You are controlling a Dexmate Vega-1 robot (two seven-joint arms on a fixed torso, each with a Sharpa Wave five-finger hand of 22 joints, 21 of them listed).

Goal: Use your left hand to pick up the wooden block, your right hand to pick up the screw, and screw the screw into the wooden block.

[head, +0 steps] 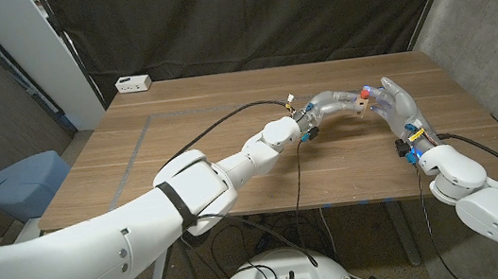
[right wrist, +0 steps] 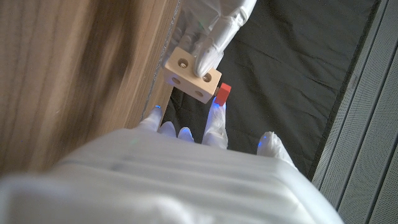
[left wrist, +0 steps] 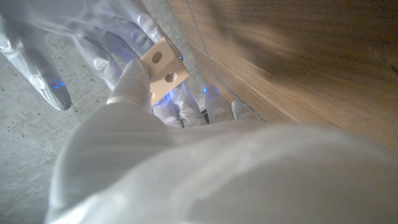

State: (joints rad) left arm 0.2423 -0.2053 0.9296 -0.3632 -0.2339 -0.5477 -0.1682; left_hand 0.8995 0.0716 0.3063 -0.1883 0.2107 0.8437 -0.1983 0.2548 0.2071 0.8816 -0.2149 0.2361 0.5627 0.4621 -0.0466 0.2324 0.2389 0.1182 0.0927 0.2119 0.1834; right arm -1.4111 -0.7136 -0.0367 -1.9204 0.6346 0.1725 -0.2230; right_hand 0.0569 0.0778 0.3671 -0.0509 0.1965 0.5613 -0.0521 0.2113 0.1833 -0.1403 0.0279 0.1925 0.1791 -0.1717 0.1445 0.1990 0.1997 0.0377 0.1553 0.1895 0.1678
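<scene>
My left hand (head: 331, 107) is raised over the right middle of the table and pinches the pale wooden block (head: 359, 104), which has round holes in its faces (left wrist: 163, 67) (right wrist: 191, 77). The red screw (right wrist: 224, 93) sits against one end of the block, and a fingertip of my right hand (head: 399, 107) touches it from the other side. In the head view the screw (head: 372, 90) shows as a small red spot between the two hands. The right hand's other fingers (left wrist: 37, 53) are spread beyond the block. The screw's shaft is hidden.
A white power strip (head: 133, 82) lies at the table's far left corner. A black cable (head: 218, 118) runs across the wooden table (head: 206, 102) along my left arm. A blue seat (head: 21, 182) stands off the left edge. A dark curtain hangs behind.
</scene>
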